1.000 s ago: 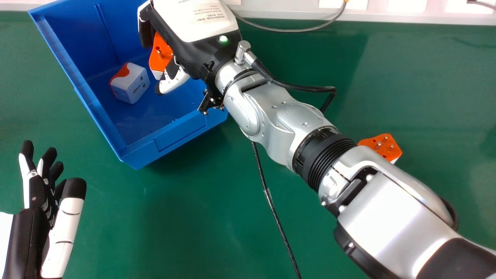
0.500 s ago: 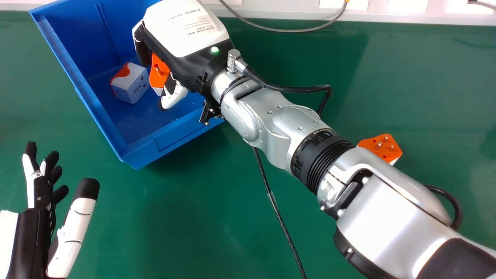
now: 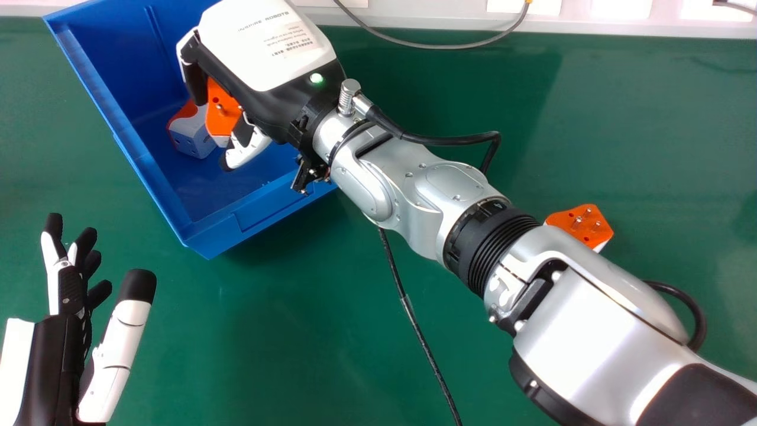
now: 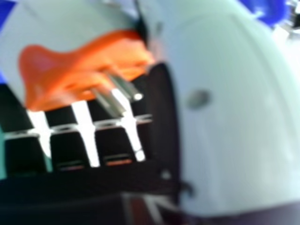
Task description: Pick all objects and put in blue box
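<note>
Looking at where the held adapter sits, I'd say the drop is lined up: it's over the floor of the blue box, upper left of the frame, pinched between the fingers and thumb of the right hand. Its orange face and metal pins look up at the head camera, so it'd probably land flat-ish, pins up. Chunky shape, so no real long axis to fuss over.

The boxed adapter is just past it toward the left and partly hidden; can't tell if they touch. Letting go a bit nearer the thumb side should avoid a bump.

Box is smooth plastic, adapters look like hard glossy orange and white shells, tabletop plain green. Loose adapter sits right of centre by the right forearm, so that arm's nearer. Left hand idles lower left, fingers loosely spread.
</note>
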